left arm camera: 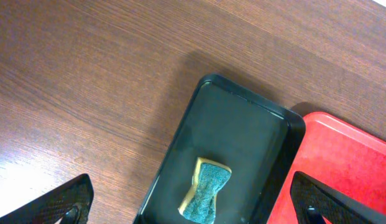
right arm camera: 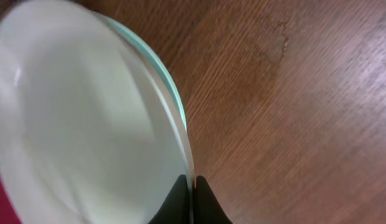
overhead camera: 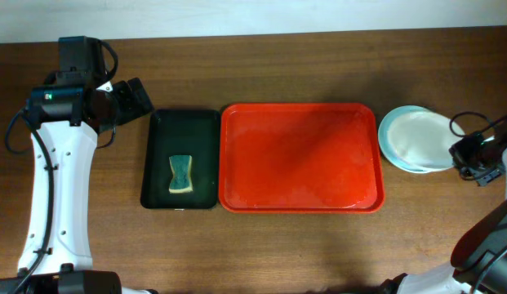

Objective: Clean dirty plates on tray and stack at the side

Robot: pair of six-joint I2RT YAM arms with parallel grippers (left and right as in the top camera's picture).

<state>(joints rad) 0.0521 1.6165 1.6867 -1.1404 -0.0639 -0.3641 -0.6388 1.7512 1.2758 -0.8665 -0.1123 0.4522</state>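
Open counter [overhead camera: 277, 253] at the tray's [overhead camera: 300, 159] 6 o'clock; plates [overhead camera: 416, 139] block its 3 o'clock, black tray [overhead camera: 188, 135] its 9.

Right wrist view: plates [right arm camera: 87, 124] blurred, cropped at left and bottom edges. Overhead: top plate [overhead camera: 420, 139] hides those beneath; count unclear. Left wrist view: tray [left arm camera: 354, 162] cropped lower right.

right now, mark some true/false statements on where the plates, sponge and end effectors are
1. The red tray holds no plates. True.
2. The sponge lies on the red tray. False: it lies in the black tray.
3. The plates are stacked left of the red tray. False: they sit to its right.
4. The left end effector is open. True.
5. The right end effector pinches the rim of the white plate. True.
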